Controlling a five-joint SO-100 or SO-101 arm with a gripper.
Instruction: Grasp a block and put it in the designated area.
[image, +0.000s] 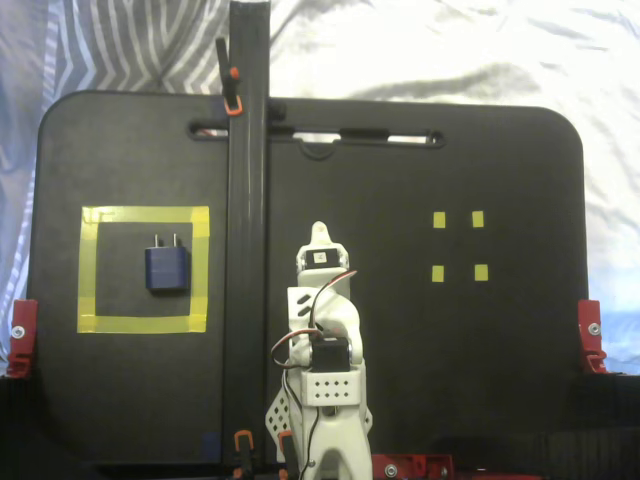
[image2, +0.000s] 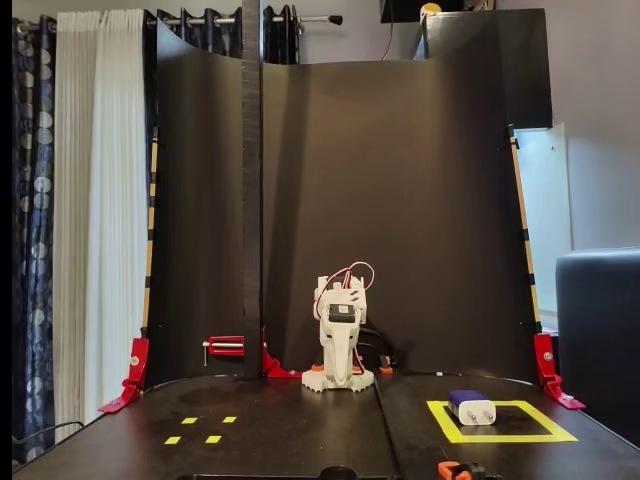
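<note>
Black matting covers the table, where the block (image: 167, 269) is seen lying flat inside the designated area (image: 90, 270), well apart from the folded arm, whose gripper (image: 320, 236) is shut and empty; judged light, rigid and smooth, it is best pinched across its flat sides, clear of the prongs.

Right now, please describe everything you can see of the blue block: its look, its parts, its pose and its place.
The block is a small dark-blue boxy cuboid, plastic by its look, with two thin metal prongs on one end, like a plug adapter. It lies flat on the black surface inside the designated area, the yellow tape square, right of its middle as seen from above and close to the right-hand tape. In the other fixed view its end looks pale. Nothing touches it; the gripper is folded away.
</note>
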